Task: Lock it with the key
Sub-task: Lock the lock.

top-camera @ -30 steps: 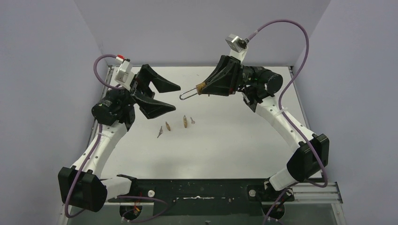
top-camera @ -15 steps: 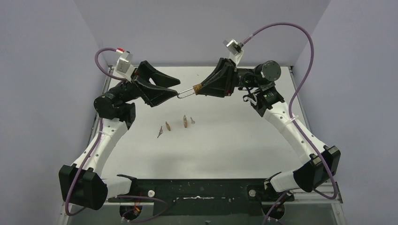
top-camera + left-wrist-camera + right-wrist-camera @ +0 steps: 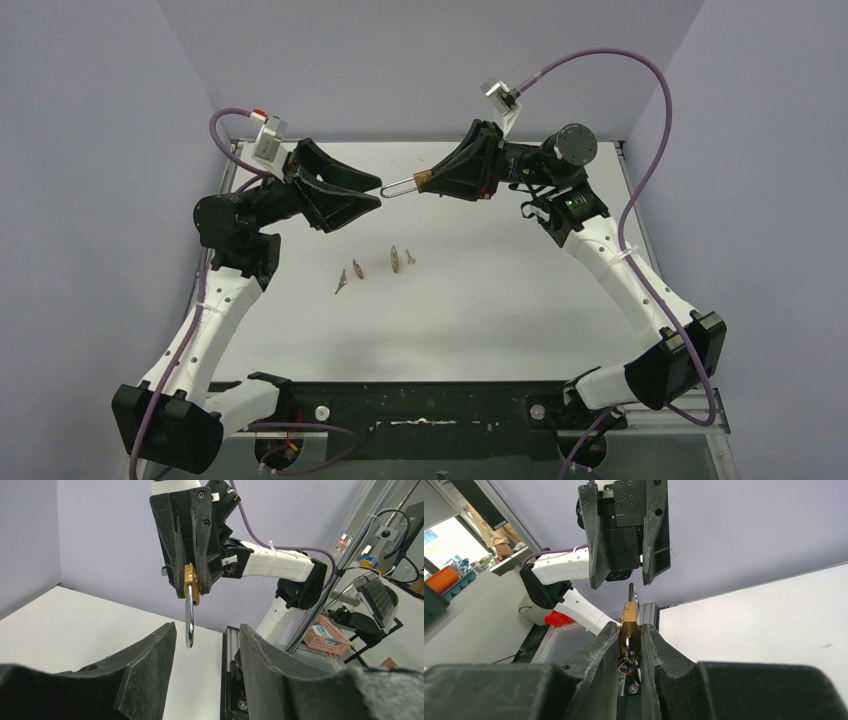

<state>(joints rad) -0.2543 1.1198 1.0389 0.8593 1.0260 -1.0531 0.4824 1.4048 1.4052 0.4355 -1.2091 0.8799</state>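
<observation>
Both arms are raised off the table (image 3: 500,310), elbows bent and wrists turned level, so the two pincers face each other tip to tip above its far half. The right pincer (image 3: 432,184) is clamped on the brass body of the padlock (image 3: 190,581), with a wire ring (image 3: 626,662) at the lock's base between its fingers. The shackle (image 3: 189,622) sticks out toward the left pincer (image 3: 378,192) — its jaws stand apart, with the shackle's tip in the gap, touching neither finger. Four small metal pieces (image 3: 394,258) lie on the table below — too small to identify. Any marking on the lock is too small to read.
</observation>
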